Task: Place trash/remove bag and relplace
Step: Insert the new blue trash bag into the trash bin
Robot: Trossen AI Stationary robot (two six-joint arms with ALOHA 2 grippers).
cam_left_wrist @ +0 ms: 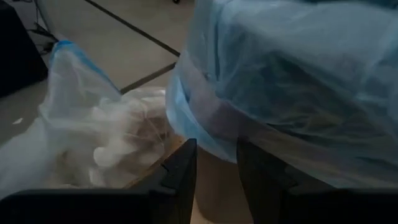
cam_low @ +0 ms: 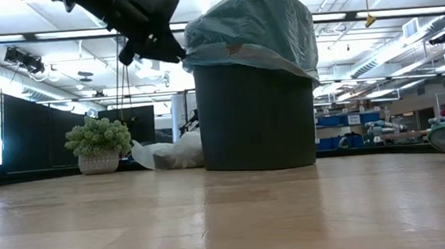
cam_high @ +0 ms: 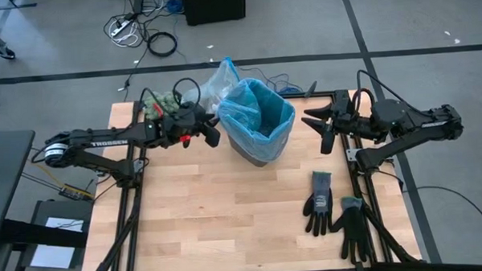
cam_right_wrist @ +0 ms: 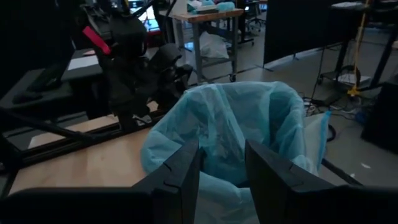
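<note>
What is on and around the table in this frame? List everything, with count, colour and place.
Bin: one, black, far centre of the table.
Liner: one, light blue, fitted over the bin's rim.
Removed bag: one, grey-white, tied, at the table's far edge behind the bin.
Plant: one, green in a white pot, far left corner.
Gloves: two, black, near right of the table.
Table: one, light wood.
Left gripper: open, beside the bin's left rim.
Right gripper: open, right of the bin.

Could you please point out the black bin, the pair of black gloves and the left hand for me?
black bin [cam_low: 255, 118], low view, dark side wall.
black gloves [cam_high: 318, 202], high view, palm of one glove.
left hand [cam_high: 211, 130], high view, between its fingertips.
</note>
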